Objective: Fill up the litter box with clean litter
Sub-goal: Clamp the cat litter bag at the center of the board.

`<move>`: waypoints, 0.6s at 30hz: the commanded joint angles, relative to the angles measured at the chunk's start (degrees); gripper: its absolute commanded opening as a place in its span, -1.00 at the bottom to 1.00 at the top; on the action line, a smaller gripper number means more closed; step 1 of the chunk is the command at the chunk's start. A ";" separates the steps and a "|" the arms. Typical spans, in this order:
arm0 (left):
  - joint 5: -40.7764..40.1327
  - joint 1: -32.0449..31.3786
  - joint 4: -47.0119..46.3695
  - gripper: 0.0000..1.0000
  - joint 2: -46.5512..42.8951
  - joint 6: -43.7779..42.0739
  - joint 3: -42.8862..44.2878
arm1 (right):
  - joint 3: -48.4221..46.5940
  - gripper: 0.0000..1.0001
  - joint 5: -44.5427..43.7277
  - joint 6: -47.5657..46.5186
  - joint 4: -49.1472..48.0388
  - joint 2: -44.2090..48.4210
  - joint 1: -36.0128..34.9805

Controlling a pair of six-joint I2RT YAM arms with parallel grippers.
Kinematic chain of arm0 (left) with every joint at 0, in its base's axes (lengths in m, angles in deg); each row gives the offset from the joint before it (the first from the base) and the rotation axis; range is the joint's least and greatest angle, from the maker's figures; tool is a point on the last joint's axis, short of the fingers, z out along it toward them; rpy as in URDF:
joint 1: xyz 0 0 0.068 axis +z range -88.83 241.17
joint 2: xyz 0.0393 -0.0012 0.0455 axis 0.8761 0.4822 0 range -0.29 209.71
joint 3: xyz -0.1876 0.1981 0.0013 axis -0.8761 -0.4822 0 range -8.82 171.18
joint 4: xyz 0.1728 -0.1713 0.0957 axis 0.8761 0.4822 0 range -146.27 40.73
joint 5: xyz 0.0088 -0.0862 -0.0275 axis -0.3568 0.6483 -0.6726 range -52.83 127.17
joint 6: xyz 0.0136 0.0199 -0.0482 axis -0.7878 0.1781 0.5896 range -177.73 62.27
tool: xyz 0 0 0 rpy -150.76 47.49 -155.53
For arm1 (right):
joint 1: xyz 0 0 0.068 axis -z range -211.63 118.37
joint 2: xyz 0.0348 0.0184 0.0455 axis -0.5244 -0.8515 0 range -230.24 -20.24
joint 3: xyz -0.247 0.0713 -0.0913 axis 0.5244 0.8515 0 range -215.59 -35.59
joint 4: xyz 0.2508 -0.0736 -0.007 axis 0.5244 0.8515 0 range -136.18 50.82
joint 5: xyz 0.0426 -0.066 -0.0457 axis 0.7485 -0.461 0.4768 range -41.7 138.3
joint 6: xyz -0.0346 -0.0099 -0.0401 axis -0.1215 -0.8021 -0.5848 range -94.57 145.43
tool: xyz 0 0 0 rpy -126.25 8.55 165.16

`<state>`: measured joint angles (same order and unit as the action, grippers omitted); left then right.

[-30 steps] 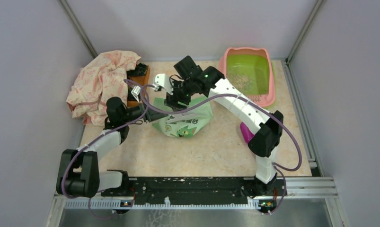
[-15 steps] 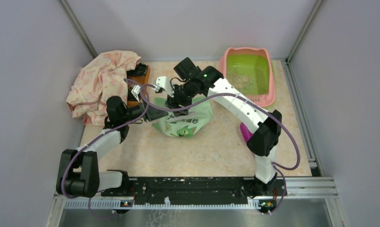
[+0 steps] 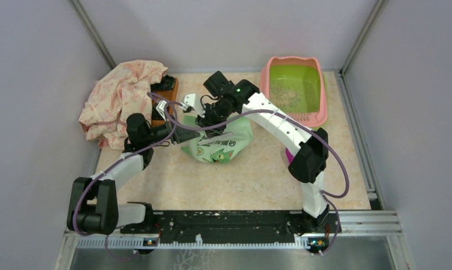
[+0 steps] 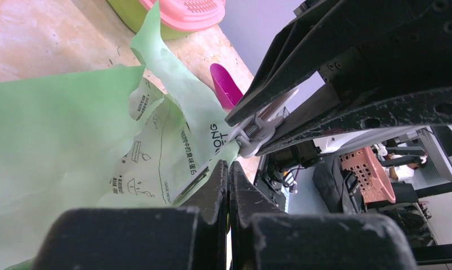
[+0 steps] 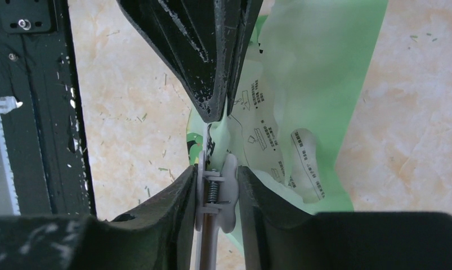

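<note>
The litter box (image 3: pixel 323 93) is set at the far right corner of the surface (image 3: pixel 251 180). Only a thin scatter of clean litter (image 3: pixel 285 94) is seen on its lime-green floor, so the filling is judged barely begun. The rest of the litter is presumably held in the light green printed bag (image 3: pixel 220 147), which is laid mid-surface, well apart from the box. Its mouth is sealed by a white spring clip (image 5: pixel 215 194). The right pincer (image 5: pixel 215 177) is closed around that clip, one finger against each handle, apparently so that it can be squeezed apart. The left pincer (image 4: pixel 228 174) is clamped flat on the bag's top edge just beside the clip, evidently to steady the thin film. A purple scoop (image 3: pixel 291 158) is seen by the right arm, partly hidden. A patterned cloth (image 3: pixel 122 98) and a small wooden tray (image 3: pixel 168 90) are placed at the far left, away from the work.
</note>
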<state>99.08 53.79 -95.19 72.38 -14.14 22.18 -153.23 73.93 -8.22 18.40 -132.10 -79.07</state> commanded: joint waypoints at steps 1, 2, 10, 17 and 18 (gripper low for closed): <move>-0.03 -0.71 -3.77 -1.00 -0.52 0.15 2.50 | -3.98 -0.50 2.21 0.43 0.02 -0.67 0.15; 0.11 -0.71 -3.83 -1.00 -0.61 0.05 2.41 | -4.07 -0.57 2.23 0.54 -0.12 -0.85 0.16; 0.04 -0.62 -4.37 -1.00 -0.76 0.09 1.29 | -0.16 -1.00 3.45 0.86 -2.94 1.08 0.52; 0.34 0.03 -5.95 -1.00 -1.23 1.13 0.67 | 12.98 -1.00 6.56 2.96 -13.90 9.66 2.40; 0.53 0.12 -6.48 -1.00 -1.21 1.64 0.66 | 15.36 -1.00 6.94 3.53 -15.98 10.98 2.73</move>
<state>99.22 53.77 -94.99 72.46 -14.01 22.12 -144.40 77.75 -6.51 10.79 -127.94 -77.41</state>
